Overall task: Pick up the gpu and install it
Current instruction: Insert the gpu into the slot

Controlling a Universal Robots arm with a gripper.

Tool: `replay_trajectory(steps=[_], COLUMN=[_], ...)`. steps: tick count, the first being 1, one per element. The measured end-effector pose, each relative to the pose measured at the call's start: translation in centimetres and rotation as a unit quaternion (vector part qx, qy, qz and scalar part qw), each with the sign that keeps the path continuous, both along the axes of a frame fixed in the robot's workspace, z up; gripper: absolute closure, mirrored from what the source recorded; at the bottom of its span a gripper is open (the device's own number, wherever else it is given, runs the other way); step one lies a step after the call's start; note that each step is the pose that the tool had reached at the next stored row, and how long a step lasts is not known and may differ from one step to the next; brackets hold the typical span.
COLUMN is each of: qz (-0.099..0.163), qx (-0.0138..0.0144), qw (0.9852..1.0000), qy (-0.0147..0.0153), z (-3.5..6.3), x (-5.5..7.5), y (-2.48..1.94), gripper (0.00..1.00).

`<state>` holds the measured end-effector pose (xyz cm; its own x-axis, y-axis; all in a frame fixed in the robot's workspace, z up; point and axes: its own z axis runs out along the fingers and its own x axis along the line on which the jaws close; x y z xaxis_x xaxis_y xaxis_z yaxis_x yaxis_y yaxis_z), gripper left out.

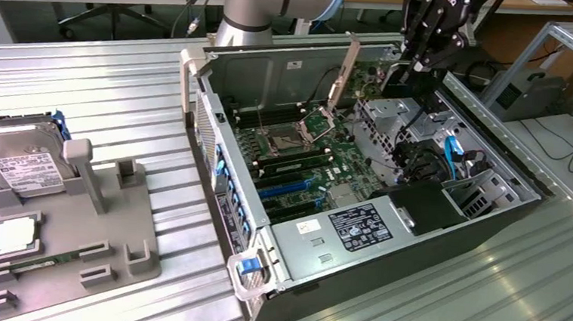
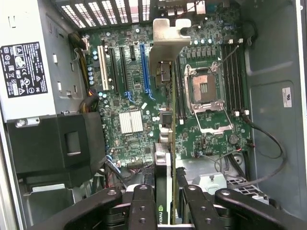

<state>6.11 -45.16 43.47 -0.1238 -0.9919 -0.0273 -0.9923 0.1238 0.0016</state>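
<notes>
Hanging over a ribbed metal table (image 1: 91,63), I have the open case (image 1: 513,210) below me, lying on its side with its inside facing up. The green board (image 1: 301,165) (image 2: 129,100) covers the case floor. The power supply (image 1: 357,226) (image 2: 24,67) fills the end of the case towards the exterior view's lower edge, with a black shroud (image 1: 430,205) (image 2: 57,143) just beside it.

On the exterior view's left, well apart from the case, sits a grey tray (image 1: 125,232). A drive (image 1: 23,168) with a white label rests tilted at its far corner.

The gpu (image 1: 352,70) (image 2: 162,167) is in my gripper (image 1: 417,60) (image 2: 168,206), clamped edge-on between my fingers (image 2: 143,206), one on each face. It reaches out from me over the board, its metal bracket (image 2: 168,43) at the far end, towards the vented wall of the case. In the wrist view it lies between the blue slot (image 2: 145,67) and the socket (image 1: 290,138) (image 2: 204,88). Whether its lower edge touches any slot I cannot tell.

The socket stands open and bare. Smallest of all, a green stick (image 1: 35,262) lies in a groove near the tray's front edge.
</notes>
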Motion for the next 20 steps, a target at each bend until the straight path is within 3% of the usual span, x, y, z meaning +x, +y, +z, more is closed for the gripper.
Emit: replay_trajectory(steps=[8, 20], qz=[0.000, 0.000], qx=[0.0000, -0.0001], qw=[1.0000, 1.0000], qy=[-0.0002, -0.0002], z=[-0.11, -0.12], x=[-2.0, -2.7], y=[0.00, 0.06], gripper=[0.73, 0.73])
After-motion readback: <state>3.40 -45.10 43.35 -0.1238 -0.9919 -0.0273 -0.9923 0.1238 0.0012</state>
